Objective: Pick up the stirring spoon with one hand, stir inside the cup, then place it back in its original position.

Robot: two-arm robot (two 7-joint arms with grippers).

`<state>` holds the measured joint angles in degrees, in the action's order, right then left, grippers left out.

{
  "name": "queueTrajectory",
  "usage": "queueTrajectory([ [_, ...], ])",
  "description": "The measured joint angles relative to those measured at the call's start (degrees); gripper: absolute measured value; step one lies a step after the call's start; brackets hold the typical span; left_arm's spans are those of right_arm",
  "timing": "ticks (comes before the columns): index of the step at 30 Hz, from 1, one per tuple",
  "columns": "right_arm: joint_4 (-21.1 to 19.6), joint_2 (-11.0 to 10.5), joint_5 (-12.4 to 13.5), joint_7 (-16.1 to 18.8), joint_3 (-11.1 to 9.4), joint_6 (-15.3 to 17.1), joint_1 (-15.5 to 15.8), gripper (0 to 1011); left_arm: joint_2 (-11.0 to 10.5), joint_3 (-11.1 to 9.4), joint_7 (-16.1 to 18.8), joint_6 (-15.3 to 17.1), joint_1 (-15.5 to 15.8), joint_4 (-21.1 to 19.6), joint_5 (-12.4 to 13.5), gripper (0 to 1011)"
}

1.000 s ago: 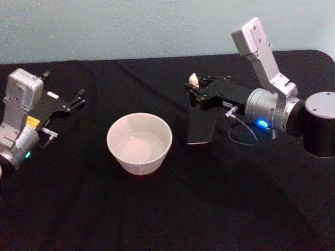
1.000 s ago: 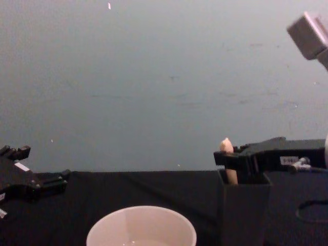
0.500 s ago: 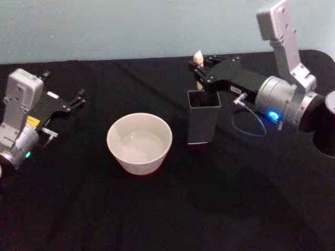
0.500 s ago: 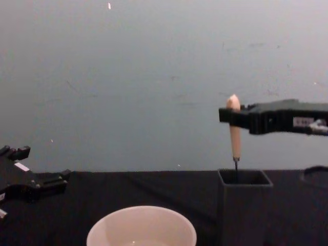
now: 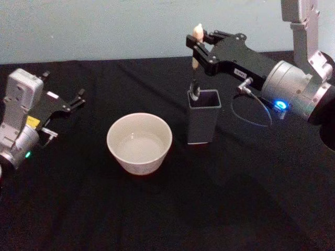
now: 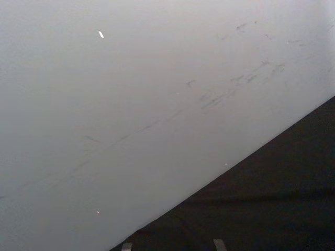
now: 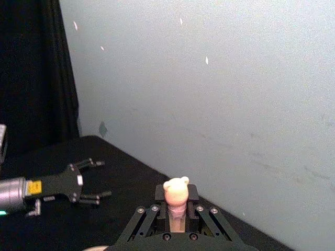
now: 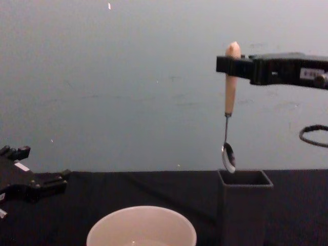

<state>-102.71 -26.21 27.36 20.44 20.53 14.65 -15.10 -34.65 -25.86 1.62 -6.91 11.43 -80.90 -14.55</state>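
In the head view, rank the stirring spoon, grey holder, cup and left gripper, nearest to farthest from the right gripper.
1. stirring spoon, held in the right gripper
2. grey holder, below it
3. cup, lower left
4. left gripper, far left

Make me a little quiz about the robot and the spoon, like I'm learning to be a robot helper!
1. True or false: the stirring spoon is lying inside the cup.
2. What is pinching the spoon's handle? A) a person's hand B) the right gripper C) nothing, it leans on the wall
3. Fill in: the spoon's tiny bowl hangs at the mouth of the dark grey square ____.

Key:
1. False: it hangs upright in the air, away from the cup.
2. B. The left gripper is open and parked at the left of the table.
3. holder
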Motion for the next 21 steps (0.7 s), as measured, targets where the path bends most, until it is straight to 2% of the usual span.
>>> queueTrajectory([
  [7, -0.6, 0.5, 0.4, 0.0, 1.3, -1.1, -0.9, 223, 0.0, 0.0, 0.0, 0.0, 0.0, 0.0, 0.0, 1001],
  [12, 0.9, 1.6, 0.8, 0.5, 3.0, -1.7, -2.0, 223, 0.0, 0.0, 0.0, 0.0, 0.0, 0.0, 0.0, 1001],
  [21, 2.8, 2.7, 1.2, 1.9, 5.8, -4.4, -1.7, 223, 0.0, 0.0, 0.0, 0.0, 0.0, 0.0, 0.0, 1001],
])
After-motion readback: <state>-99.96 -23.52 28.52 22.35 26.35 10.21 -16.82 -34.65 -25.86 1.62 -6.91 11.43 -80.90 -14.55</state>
